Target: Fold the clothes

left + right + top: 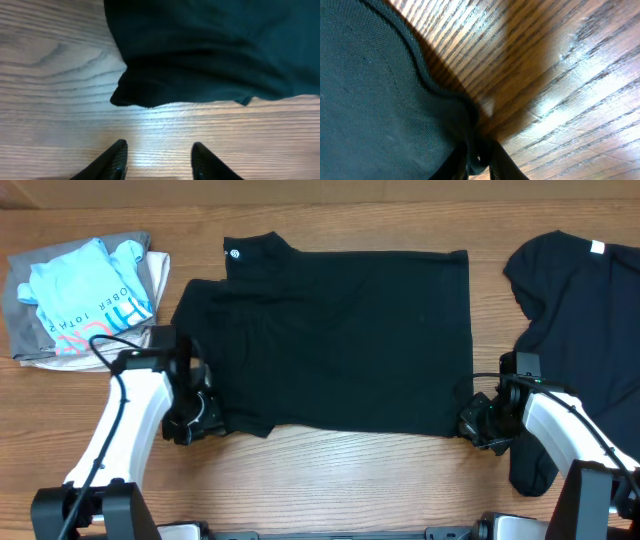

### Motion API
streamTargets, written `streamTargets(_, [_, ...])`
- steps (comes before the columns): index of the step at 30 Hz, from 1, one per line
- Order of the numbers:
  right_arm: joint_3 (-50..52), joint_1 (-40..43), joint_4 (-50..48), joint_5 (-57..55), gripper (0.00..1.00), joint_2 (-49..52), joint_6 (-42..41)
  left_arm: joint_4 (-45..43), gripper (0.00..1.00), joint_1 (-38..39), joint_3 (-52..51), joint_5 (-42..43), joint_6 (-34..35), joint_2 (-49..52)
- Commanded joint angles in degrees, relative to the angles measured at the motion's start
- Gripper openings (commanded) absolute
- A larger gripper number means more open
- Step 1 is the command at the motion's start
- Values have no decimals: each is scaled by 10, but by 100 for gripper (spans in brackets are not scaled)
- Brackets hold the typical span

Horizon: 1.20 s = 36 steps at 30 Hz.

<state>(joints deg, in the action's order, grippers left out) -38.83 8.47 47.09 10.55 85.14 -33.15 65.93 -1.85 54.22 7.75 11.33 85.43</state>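
A black T-shirt [340, 340] lies spread flat across the middle of the wooden table, its collar label at the upper left. My left gripper [205, 418] is at the shirt's near left corner. In the left wrist view its fingers [159, 157] are open and empty over bare wood, with the shirt's folded sleeve edge [150, 95] just ahead. My right gripper [472, 420] is at the shirt's near right corner. In the right wrist view its fingers [480, 162] are slightly open around the shirt's hem [395, 100].
A pile of folded clothes, light blue printed shirt [85, 295] on top of grey and white ones, sits at the far left. Another black garment [575, 300] lies crumpled at the right edge, partly under my right arm.
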Motion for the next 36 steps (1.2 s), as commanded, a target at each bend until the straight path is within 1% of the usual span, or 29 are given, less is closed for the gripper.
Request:
streamTargets(1, [4, -2, -7, -3, 17, 2, 6, -2, 38, 15, -13, -70, 50, 1])
streamTargets(4, [4, -2, -7, -3, 18, 2, 6, -3, 36, 14, -17, -86, 76, 1])
streamTargets(8, [4, -2, -7, -3, 18, 2, 6, -9, 34, 14, -17, -97, 138, 1])
streamTargets(10, [4, -2, -7, -3, 18, 2, 6, -15, 32, 14, -17, -97, 168, 1])
streamTargets(13, [4, -2, -8, -3, 18, 2, 6, -34, 36, 14, -17, -92, 196, 2])
streamTargets(17, [4, -2, -7, -3, 18, 2, 6, -55, 36, 14, -17, -75, 196, 4])
streamTargets(23, [4, -2, -8, -4, 18, 2, 6, -52, 39, 14, -17, -75, 193, 4])
streamTargets(33, [4, -2, -10, -4, 18, 2, 6, -47, 41, 15, -17, -83, 118, 4])
streamTargets(36, [4, -2, -9, -4, 18, 2, 6, -46, 41, 15, -17, -81, 118, 4])
